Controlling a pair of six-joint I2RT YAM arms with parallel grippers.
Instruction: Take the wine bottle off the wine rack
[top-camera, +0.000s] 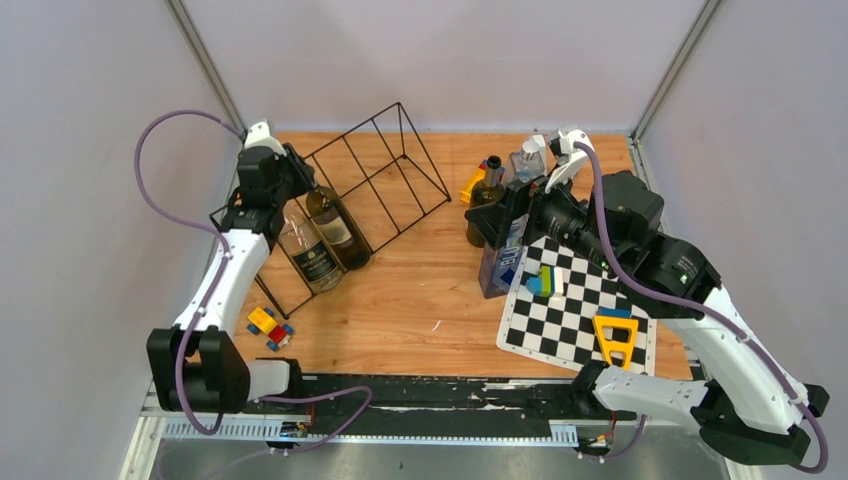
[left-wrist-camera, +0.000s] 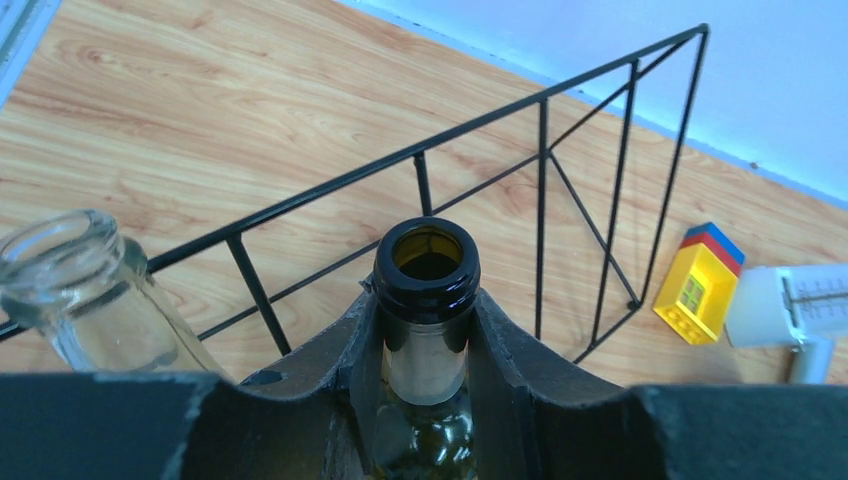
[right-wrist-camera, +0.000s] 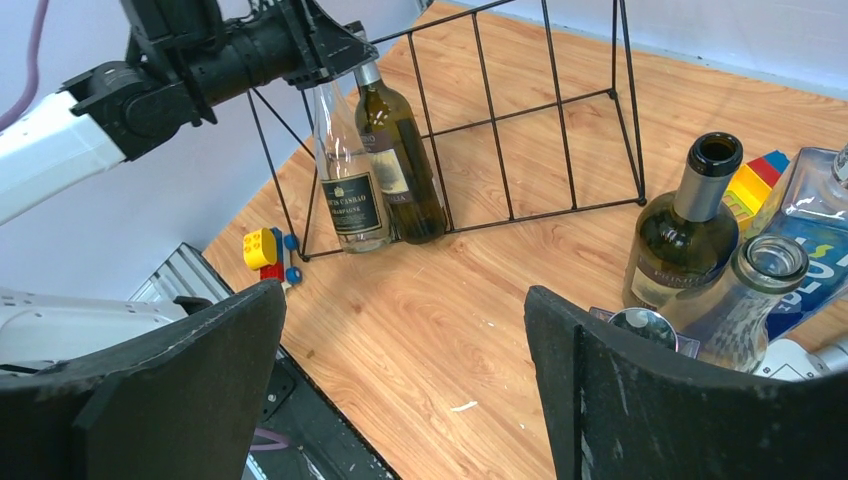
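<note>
Left pincer (left-wrist-camera: 425, 350) clamps the jutting neck of the dark green glass wine bottle (top-camera: 338, 228), apparently to draw it from the black wire wine rack (left-wrist-camera: 543, 200); right pincer (right-wrist-camera: 402, 295) gapes idle.

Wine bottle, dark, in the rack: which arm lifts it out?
Left. The left end effector is shut on the wine bottle in the wine rack; the right end effector is open, far off.

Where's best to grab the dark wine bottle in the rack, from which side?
Likely the neck of the dark wine bottle, below the lip, from the mouth end: it sticks out past the wine rack wires. The left gripper is shut there.
</note>
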